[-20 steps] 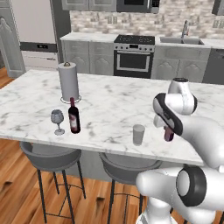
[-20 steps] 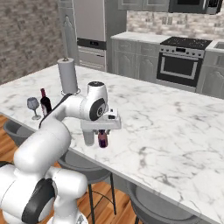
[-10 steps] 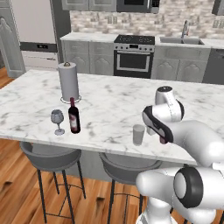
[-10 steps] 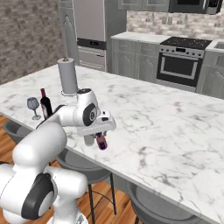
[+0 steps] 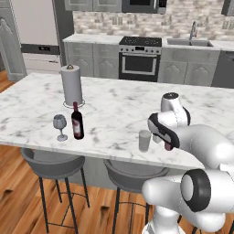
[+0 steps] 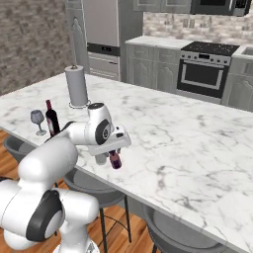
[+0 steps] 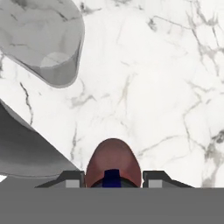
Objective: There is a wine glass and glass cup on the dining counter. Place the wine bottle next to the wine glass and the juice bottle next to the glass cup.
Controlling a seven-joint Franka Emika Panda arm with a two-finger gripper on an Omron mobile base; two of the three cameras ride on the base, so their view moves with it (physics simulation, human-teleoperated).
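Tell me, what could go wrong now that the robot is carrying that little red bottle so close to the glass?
The juice bottle hangs in the shut jaws just beside the glass cup, so a small sideways drift could knock the cup over. Both sit near the edge of the dining counter, above the stools, so a bump might send the cup off. Set down tilted, the bottle might topple.

Home kitchen, steel oven (image 5: 140, 64), sink tap (image 5: 194, 30), marble island (image 5: 114, 105), stools (image 5: 52, 162)
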